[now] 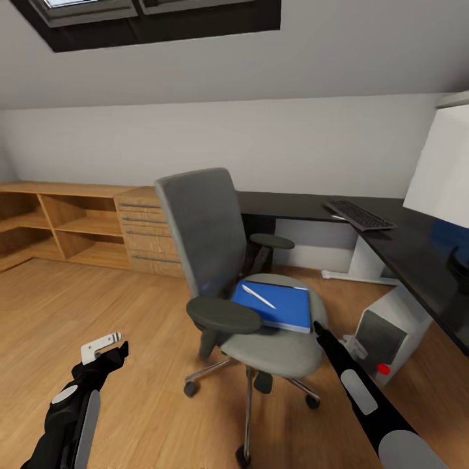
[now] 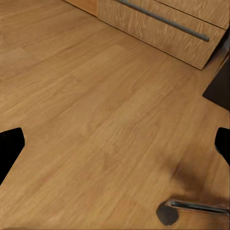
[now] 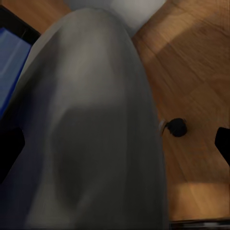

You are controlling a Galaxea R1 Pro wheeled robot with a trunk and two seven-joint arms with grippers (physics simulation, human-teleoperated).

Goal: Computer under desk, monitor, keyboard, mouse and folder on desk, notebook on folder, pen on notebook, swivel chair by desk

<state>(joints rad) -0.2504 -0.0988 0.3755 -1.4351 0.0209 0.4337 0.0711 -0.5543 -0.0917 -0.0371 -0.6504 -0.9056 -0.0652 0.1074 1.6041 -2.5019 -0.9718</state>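
Wood floor (image 2: 96, 120), drawer chest (image 2: 163, 24), chair caster (image 2: 167, 214)

Your head view is evenly bright with soft daylight, and the swivel chair (image 1: 247, 286) throws a faint shadow on the floor (image 1: 130, 312). The glossy bench (image 1: 404, 241) shows a dull sheen. In your right wrist view the seat is close and blurred.
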